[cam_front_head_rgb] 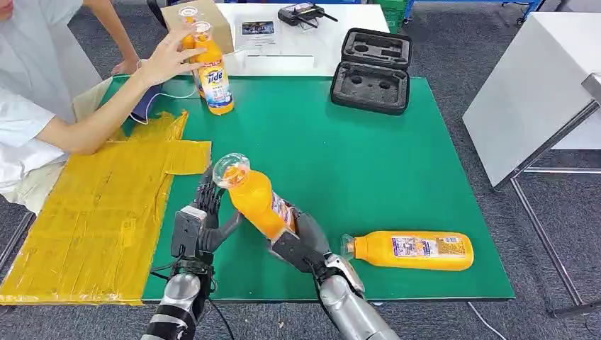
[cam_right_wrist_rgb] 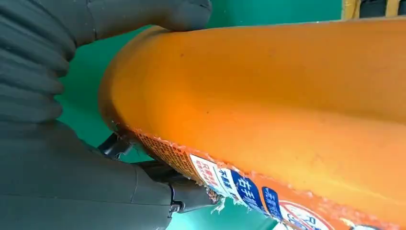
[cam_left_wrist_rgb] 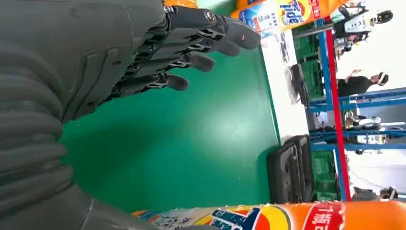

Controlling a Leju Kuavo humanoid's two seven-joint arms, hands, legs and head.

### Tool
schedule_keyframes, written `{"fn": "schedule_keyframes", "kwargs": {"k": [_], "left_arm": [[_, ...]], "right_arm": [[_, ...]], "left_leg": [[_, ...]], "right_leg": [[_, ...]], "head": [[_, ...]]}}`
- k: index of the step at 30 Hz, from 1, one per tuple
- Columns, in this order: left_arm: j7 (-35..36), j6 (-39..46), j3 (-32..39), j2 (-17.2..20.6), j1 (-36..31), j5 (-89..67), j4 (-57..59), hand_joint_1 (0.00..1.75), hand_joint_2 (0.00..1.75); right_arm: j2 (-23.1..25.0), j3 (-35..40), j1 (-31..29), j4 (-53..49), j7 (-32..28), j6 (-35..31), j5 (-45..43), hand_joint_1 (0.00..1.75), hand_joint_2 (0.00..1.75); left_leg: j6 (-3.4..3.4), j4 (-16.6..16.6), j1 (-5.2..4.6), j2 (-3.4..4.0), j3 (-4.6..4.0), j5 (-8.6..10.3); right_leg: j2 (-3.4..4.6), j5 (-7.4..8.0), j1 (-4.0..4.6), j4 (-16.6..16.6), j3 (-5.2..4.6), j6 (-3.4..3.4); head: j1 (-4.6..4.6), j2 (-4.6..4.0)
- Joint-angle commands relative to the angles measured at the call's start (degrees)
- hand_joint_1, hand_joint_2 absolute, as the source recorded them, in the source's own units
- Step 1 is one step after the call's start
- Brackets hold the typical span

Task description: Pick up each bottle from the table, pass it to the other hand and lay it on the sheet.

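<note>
Nearest the robot, the right hand (cam_front_head_rgb: 301, 241) is gripping an orange bottle (cam_front_head_rgb: 256, 200) by its lower body, holding it above the green mat (cam_front_head_rgb: 340, 177) and tilting it so that its clear cap is pointing up and toward the robot's left. In the right wrist view the thumb and fingers are wrapping around the bottle (cam_right_wrist_rgb: 268, 110), with the torn edge of its label showing against the palm.

Just beside it, the left hand (cam_front_head_rgb: 205, 216) is standing with its fingers (cam_left_wrist_rgb: 201, 43) spread and extended, holding nothing. From the head view the fingertips are sitting right next to the bottle's neck, though whether they are touching it I cannot tell.

To the robot's right, a second orange bottle (cam_front_head_rgb: 411, 250) is lying on its side near the front edge of the mat, cap pointing toward the right hand. To the left, the yellow sheet (cam_front_head_rgb: 99, 212) is lying flat, overlapping the mat's left edge.

Farther back, a person's hand (cam_front_head_rgb: 166, 57) is resting on two upright orange bottles (cam_front_head_rgb: 210, 67) standing close together at the mat's far left corner. An open black case (cam_front_head_rgb: 372, 71) with foam cutouts is sitting at the far edge of the mat, partly on the white table (cam_front_head_rgb: 312, 42) behind it, where a cardboard box (cam_front_head_rgb: 205, 21) and a black controller (cam_front_head_rgb: 301, 13) are also sitting.
</note>
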Motion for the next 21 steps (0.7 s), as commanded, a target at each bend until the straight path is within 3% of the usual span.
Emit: {"fn": "schedule_keyframes", "kwargs": {"k": [1, 8, 21], "left_arm": [[-0.34, -5.07, -6.04, -0.08, -0.22, 0.27, 1.39, 0.00, 1.75], [-0.82, -4.55, -12.57, -0.81, 1.03, -3.26, 3.01, 0.00, 1.75], [-0.91, -4.11, -13.12, -0.65, 0.81, -2.81, 4.36, 0.00, 1.75]], "right_arm": [[-1.98, -4.69, 0.32, -4.58, -0.68, 0.65, -3.79, 1.75, 1.75], [-1.87, -7.97, 0.09, -7.62, -0.77, 1.53, -6.76, 1.75, 1.75], [-2.22, -9.17, 0.25, -8.45, -1.05, 1.31, -7.50, 1.75, 1.75]], "left_leg": [[-0.06, -0.02, 0.03, -0.11, 0.16, -0.07], [-0.06, 0.00, 0.01, -0.07, 0.20, -0.11], [-0.05, -0.05, 0.00, -0.03, 0.12, -0.06]], "right_leg": [[-0.08, -0.09, 0.03, -0.06, 0.22, -0.05], [-0.03, -0.12, 0.01, -0.06, 0.30, -0.06], [-0.01, -0.05, 0.01, -0.07, 0.18, -0.03]], "head": [[0.00, 0.00], [0.00, 0.00], [-0.02, 0.00]]}}
